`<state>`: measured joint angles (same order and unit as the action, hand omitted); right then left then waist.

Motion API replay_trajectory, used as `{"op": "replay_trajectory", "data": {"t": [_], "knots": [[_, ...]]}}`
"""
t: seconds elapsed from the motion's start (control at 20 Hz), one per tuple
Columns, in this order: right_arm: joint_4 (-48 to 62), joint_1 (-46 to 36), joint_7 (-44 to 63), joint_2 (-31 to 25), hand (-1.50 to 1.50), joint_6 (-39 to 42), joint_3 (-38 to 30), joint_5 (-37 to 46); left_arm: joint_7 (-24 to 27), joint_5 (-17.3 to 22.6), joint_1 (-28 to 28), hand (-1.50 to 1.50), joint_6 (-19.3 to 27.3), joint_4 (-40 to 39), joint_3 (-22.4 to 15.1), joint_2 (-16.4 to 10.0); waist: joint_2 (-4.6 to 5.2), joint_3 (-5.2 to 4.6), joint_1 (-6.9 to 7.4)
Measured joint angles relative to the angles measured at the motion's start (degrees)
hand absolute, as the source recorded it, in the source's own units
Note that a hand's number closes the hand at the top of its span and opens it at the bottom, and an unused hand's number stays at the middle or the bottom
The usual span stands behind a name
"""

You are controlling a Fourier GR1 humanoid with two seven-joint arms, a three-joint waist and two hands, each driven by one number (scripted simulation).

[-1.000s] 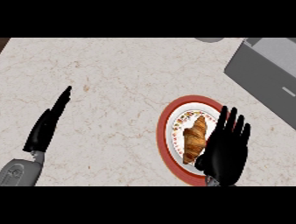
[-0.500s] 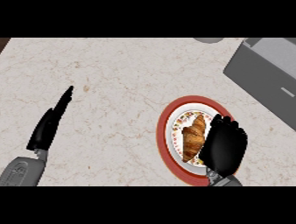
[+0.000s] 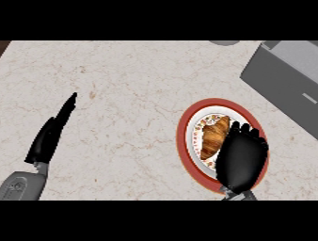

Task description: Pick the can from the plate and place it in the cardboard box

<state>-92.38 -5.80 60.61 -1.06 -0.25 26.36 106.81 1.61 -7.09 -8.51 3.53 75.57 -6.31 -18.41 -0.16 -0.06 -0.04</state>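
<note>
Far left, low in the head view: left hand [image 3: 47, 141] on a grey forearm, seen edge-on above the pale marbled tabletop [image 3: 127, 94]. Fingers [image 3: 67, 107] straight and close together, pointing up and slightly right, holding nothing. Well apart from everything else.

Right of centre: round plate [image 3: 183, 148] with a red rim and a patterned white middle, flat on the tabletop. On the plate, lying lengthwise toward the top of the view: golden-brown croissant [image 3: 212, 136], left side in plain sight, right side hidden.

Directly over that right side and the plate's right half: right hand [image 3: 242, 157], back upward, fingers curled down round the croissant's edge.

Up and right, apart from the plate and cut off by the view's edge: grey box [image 3: 287, 80], lying at a slant.
</note>
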Motion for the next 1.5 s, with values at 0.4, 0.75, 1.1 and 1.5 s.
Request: {"op": "replay_trajectory", "data": {"t": [0.4, 0.75, 1.1, 1.5], "knots": [[14.0, -21.6, -6.3, 0.4, 1.5, 6.5, -19.6, -18.0, 0.8, -0.8, -1.7, 0.0, -0.8, 0.1, -0.7, 0.6, 1.6, 0.15, 3.1], [33.3, -44.0, -8.6, -6.4, 1.5, 9.2, -32.1, -22.9, 0.9, -1.0, -2.5, 0.0, -1.7, -0.1, -1.0, 0.7, 1.59, 0.09, 4.13], [46.4, -59.3, -4.7, -11.5, 1.5, 8.6, -35.2, -18.9, 0.1, -0.8, -1.9, 0.0, -2.0, 0.6, -0.1, 0.5, 0.98, 0.04, 3.0], [49.9, -64.8, -2.2, -16.7, 1.5, 7.0, -38.2, -16.3, 0.7, -1.9, -0.9, 0.0, -1.1, -0.6, 0.6, 1.1, 0.46, 0.04, 1.27]]}}
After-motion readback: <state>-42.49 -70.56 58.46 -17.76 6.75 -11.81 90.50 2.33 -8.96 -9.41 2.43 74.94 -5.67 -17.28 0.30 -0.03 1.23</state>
